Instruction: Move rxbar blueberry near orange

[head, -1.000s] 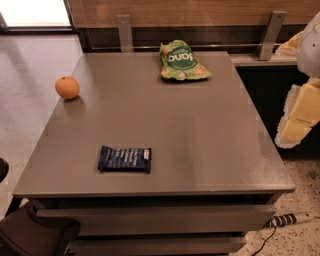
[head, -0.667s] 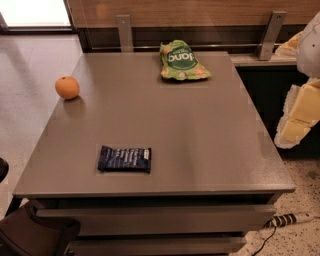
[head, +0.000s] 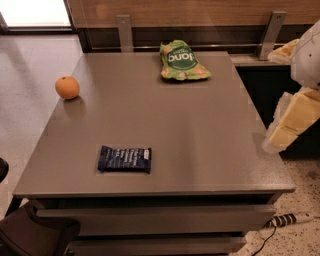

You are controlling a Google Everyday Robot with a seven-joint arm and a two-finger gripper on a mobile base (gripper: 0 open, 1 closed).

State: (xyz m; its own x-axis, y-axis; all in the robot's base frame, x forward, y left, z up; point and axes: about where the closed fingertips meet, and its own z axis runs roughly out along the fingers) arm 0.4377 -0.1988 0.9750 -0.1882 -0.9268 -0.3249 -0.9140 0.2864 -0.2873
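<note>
Nearest the camera, at the lower left, a dark curved chair-like shape (head: 30, 235) sat on the floor, and at the lower right a white power strip (head: 290, 218) lay on the speckled floor with its cable trailing toward the grey table (head: 200, 130). Below the tabletop's front edge, further grey slabs were stacked like shelves. On the near part of the tabletop, left of centre and just back from the front edge, the rxbar blueberry (head: 124, 159) lay flat with its long side running parallel to that edge, its dark navy wrapper showing pale lettering. It touched nothing else. To the right, off the table's right edge and about level with its middle, the gripper (head: 292, 120) hung in the air as a pale yellow and white form, clear of every object; it was fully open. Farther back, close to the left edge of the table, the orange (head: 67, 87) rested on the surface, well apart from the bar and casting a soft shadow toward the near side. At the far edge, right of centre, a green snack bag (head: 181, 61) lay flat with white lettering on it. Behind the table ran a wooden wall panel (head: 200, 12) with two upright metal brackets (head: 125, 32), and a bright window (head: 35, 12) showed at the upper left.
</note>
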